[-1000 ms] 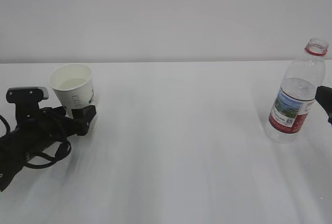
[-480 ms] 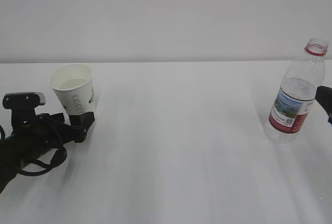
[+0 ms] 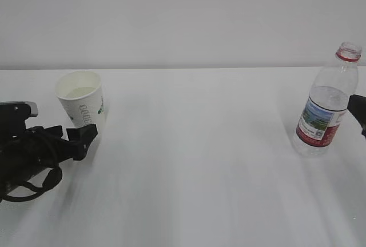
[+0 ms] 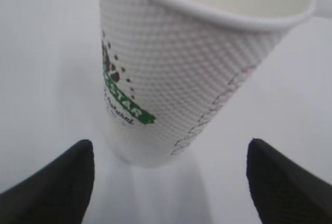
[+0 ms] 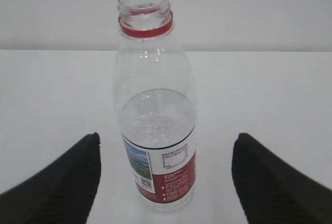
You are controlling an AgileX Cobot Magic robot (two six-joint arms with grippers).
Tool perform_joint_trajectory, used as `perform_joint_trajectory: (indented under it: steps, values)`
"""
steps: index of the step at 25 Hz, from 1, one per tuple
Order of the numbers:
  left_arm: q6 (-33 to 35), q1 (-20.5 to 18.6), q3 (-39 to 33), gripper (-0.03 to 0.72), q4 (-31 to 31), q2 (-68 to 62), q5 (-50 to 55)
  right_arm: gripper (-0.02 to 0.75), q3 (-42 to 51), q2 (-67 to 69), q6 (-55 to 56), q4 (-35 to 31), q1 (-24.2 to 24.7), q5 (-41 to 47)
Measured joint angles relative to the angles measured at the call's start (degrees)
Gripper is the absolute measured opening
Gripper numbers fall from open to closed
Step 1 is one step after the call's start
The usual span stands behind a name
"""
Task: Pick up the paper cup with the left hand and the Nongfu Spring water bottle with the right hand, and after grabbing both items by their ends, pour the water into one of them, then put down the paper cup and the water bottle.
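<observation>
Because both containers stand upright on the white table (image 3: 194,161) with pale liquid already in the cup, the task reads as at its close, with both items set down and released.

Nearest the exterior camera, the left hand (image 3: 80,135) lies low at the left edge, its black fingers spread wide and just clear of the cup's base. In the left wrist view the two dark fingertips (image 4: 49,182) flank the cup foot without touching it. This placement suits a straight retreat that will not tip the cup.

The paper cup (image 3: 83,101) is a tapered white cone with a rolled rim, a dimpled embossed wall, a visible side seam and green printed lettering. Such a light wall would likely crush under firm pressure.

At the right edge, the right hand (image 3: 358,112) shows only one blocky black finger beside the bottle. The right wrist view confirms both fingers spread, well apart from the bottle.

The Nongfu Spring water bottle (image 3: 326,107) is clear smooth plastic, capless, with a red neck ring and red landscape label. The water (image 5: 155,110) fills it to about the shoulder.
</observation>
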State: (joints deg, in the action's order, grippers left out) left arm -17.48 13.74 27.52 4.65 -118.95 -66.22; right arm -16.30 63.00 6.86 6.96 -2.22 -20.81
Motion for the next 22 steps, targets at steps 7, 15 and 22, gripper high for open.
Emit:
perform_joint_trajectory:
  steps: [7, 15, 22]
  values:
    - [0.0, 0.0, -5.5, 0.675, 0.0, 4.7, 0.0, 0.593, 0.0, 0.0, 0.0, 0.0, 0.0, 0.0]
    - [0.0, 0.0, -11.5, 0.668, 0.1, 13.1, 0.0, 0.593, -0.5, 0.0, 0.0, 0.0, 0.0, 0.0]
    - [-0.1, 0.0, -12.0, 0.664, 0.1, 19.8, 0.0, 0.593, -8.8, 0.0, 0.0, 0.0, 0.0, 8.4]
